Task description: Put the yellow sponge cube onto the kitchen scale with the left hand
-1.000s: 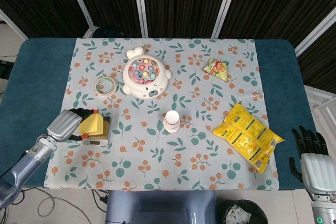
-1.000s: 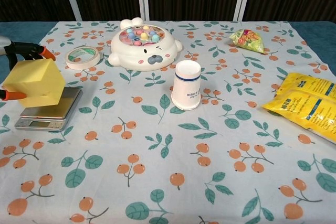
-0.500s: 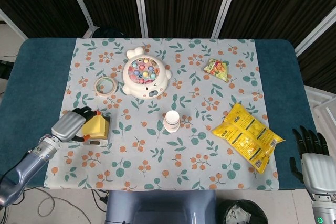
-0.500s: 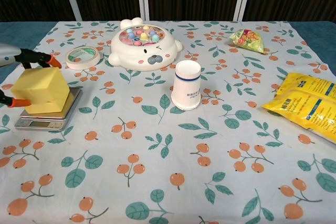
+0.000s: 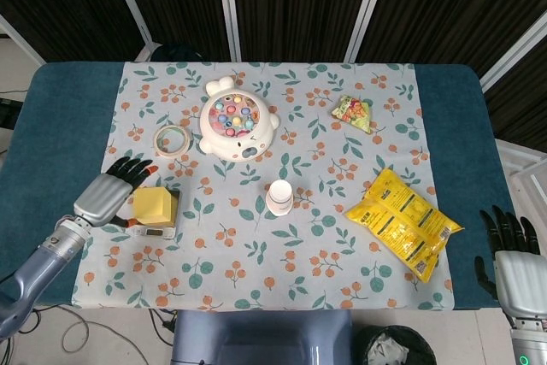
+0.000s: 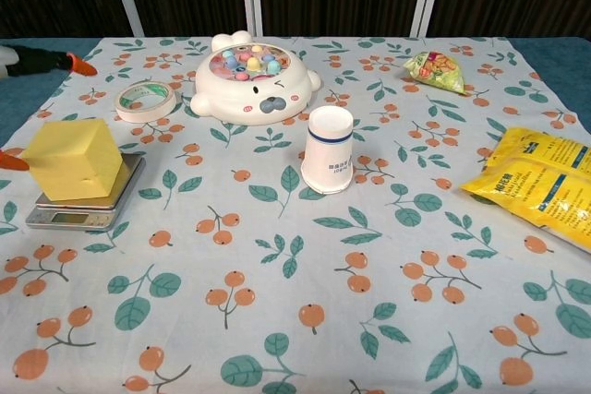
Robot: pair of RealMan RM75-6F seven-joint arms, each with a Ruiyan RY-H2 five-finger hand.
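The yellow sponge cube (image 5: 154, 206) (image 6: 74, 159) rests on the small silver kitchen scale (image 5: 156, 230) (image 6: 81, 207) near the table's left front. My left hand (image 5: 109, 194) lies just left of the cube with its fingers spread apart and nothing in them. In the chest view only parts of its orange-tipped fingers (image 6: 81, 66) show at the left edge, clear of the cube. My right hand (image 5: 511, 252) hangs off the table's right front corner, fingers apart and empty.
A roll of tape (image 5: 171, 138) and a white fishing toy (image 5: 235, 122) lie behind the scale. A paper cup (image 5: 279, 197) stands mid-table. A yellow snack bag (image 5: 402, 221) lies at the right, a small green packet (image 5: 352, 111) at the back right.
The left hand lowered the cube onto the scale, then let go and spread its fingers, drawing back to the left. The right hand barely moved.
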